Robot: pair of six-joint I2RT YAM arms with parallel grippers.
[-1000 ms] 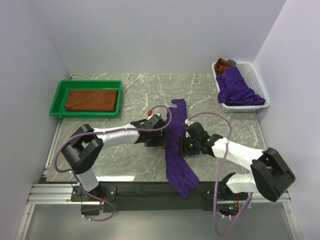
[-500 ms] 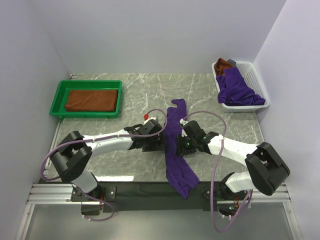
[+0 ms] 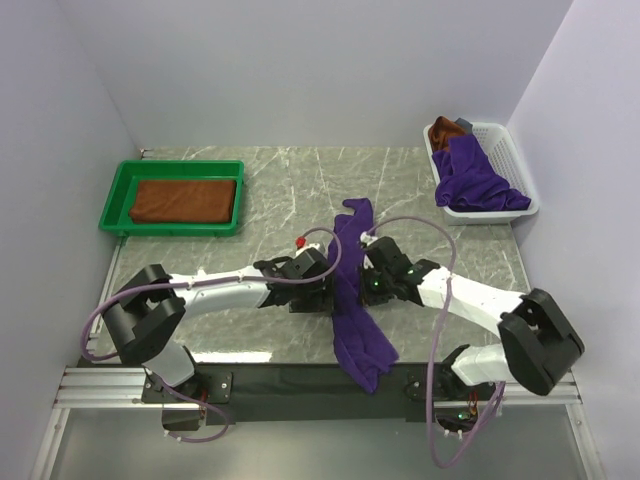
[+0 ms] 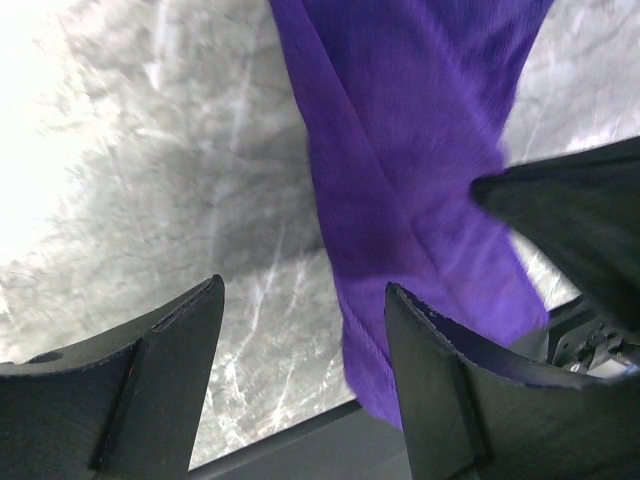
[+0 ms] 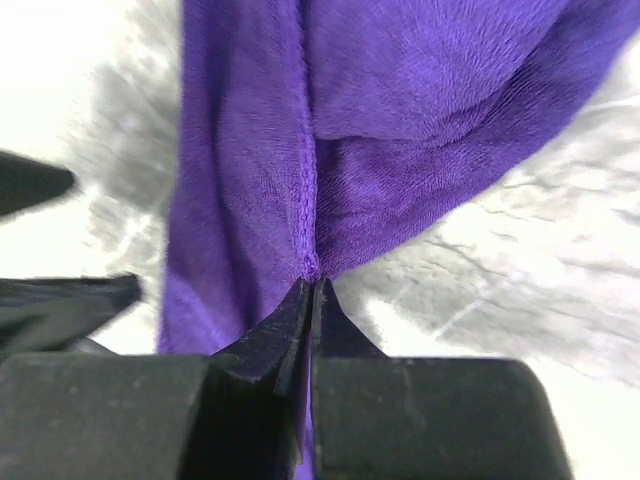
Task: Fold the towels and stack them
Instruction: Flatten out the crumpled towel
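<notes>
A deep purple towel point(image 3: 352, 290) lies in a long crumpled strip down the middle of the table, its near end hanging over the front edge. My right gripper point(image 3: 364, 288) is shut on this towel's stitched hem point(image 5: 310, 262), on its right side; the pinch shows in the right wrist view point(image 5: 312, 290). My left gripper point(image 3: 324, 292) stands open at the towel's left side. In the left wrist view point(image 4: 300, 370) the towel's edge point(image 4: 400, 160) lies just inside the right finger point(image 4: 440, 390). A rust-brown towel point(image 3: 183, 199) lies folded in the green tray point(image 3: 118, 190).
A white basket point(image 3: 512, 150) at the back right holds a heaped purple towel point(image 3: 475, 182) and a rust-brown one point(image 3: 444, 128). The table's dark front rail point(image 3: 290, 378) runs under the towel's near end. The two grippers sit close together across the towel.
My right gripper has closed from open onto the purple towel's hem. The left gripper has stayed open and shifted slightly nearer along the towel's left side.
</notes>
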